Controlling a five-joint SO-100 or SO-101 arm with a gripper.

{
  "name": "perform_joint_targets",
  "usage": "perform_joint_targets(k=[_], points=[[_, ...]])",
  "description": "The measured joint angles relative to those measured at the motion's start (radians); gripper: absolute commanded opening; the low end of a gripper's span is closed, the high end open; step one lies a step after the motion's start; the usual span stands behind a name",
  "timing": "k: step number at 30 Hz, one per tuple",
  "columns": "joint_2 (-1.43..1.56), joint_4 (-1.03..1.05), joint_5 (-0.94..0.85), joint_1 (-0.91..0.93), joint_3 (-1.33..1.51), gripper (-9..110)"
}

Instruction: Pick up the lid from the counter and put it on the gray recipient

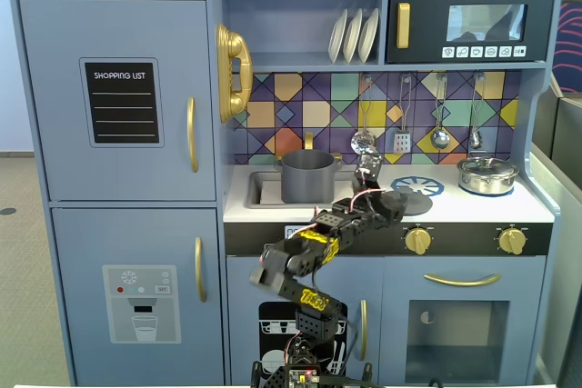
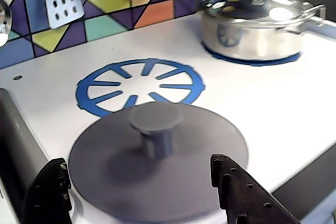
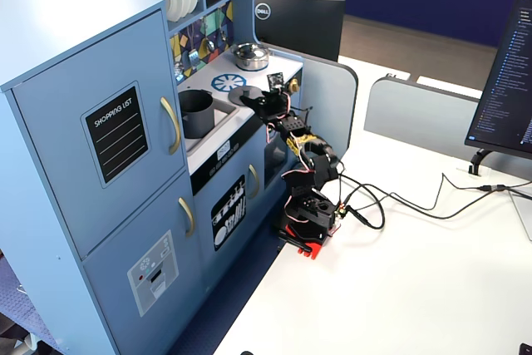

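The lid (image 2: 157, 169) lies flat on the white counter (image 2: 273, 108) of a pale blue toy kitchen (image 1: 118, 134), knob up, its far rim overlapping the near edge of a blue burner ring (image 2: 139, 85) printed on the top; in the wrist view the gripper (image 2: 142, 192) stands with its two dark fingers spread wide, one at each side of the lid near its front rim, nothing held between them. Whether the fingertips touch the lid I cannot tell. In a fixed view the lid (image 1: 406, 201) sits at the front of the counter, right of the sink, and the gray recipient (image 1: 307, 176) stands upright in the sink, uncovered, well apart from the lid; the black and yellow arm (image 1: 318, 252) reaches up from the floor of the desk in front of the cabinet doors. Further right on the counter a shiny steel pot (image 1: 487, 174) with its own lid rests on a second blue ring; above it hang utensils against a tiled backsplash (image 1: 300, 106) of purple, yellow and teal. In another fixed view the kitchen stands against a white desk (image 3: 432, 288); the arm's red base (image 3: 303, 243) is clamped at the desk's edge, cables trail across the top, and a dark monitor (image 3: 299, 27) stands behind the kitchen's side panel.
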Motion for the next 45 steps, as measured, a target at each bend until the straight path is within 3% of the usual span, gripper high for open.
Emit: perform_joint_targets(k=[35,45], points=[[-0.514,-0.150,-0.008,0.000,-0.299,21],[-0.543,-0.166,-0.008,-0.002,-0.316,0]])
